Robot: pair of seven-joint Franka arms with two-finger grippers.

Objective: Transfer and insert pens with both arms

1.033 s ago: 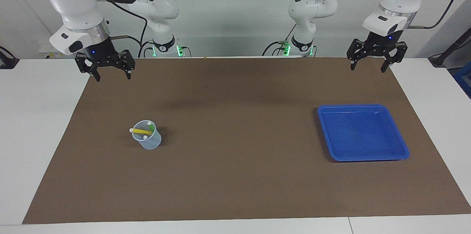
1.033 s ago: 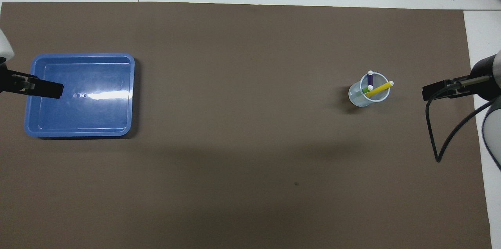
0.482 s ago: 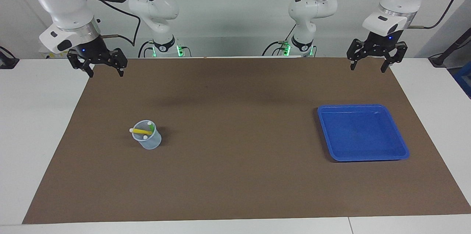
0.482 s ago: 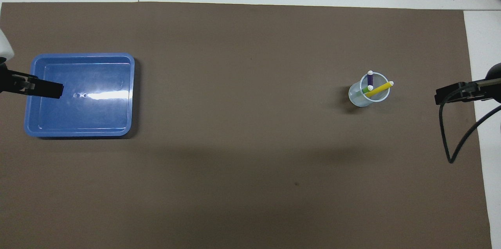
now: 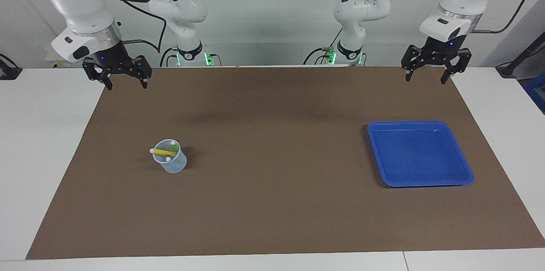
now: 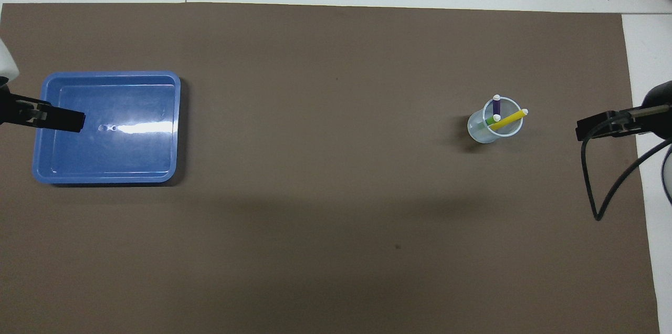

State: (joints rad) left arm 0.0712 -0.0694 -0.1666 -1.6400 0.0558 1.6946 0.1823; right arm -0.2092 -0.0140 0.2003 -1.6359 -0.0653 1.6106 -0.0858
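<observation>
Right arm: enters at upper left of the facing view, wrist pointing down; right pincer (image 5: pixel 123 83) hangs over the brown mat's (image 5: pixel 272 203) corner, fingers apart, holding nothing. Against half a second earlier, it sits slightly further in over the mat.

Left arm: upper right of the facing view, wrist down; left pincer (image 5: pixel 427 76) hangs over the mat's upper right edge, fingers apart, empty, unchanged from the earlier frames.

Pens: yellow pen (image 6: pixel 507 119), green pen (image 6: pixel 492 120) and purple pen (image 6: pixel 496 106) stand tilted in a clear cup (image 5: pixel 171 162), left of centre in the facing view; unmoved.

Blue tray (image 5: pixel 462 168): right of centre on the table, unmoved.
</observation>
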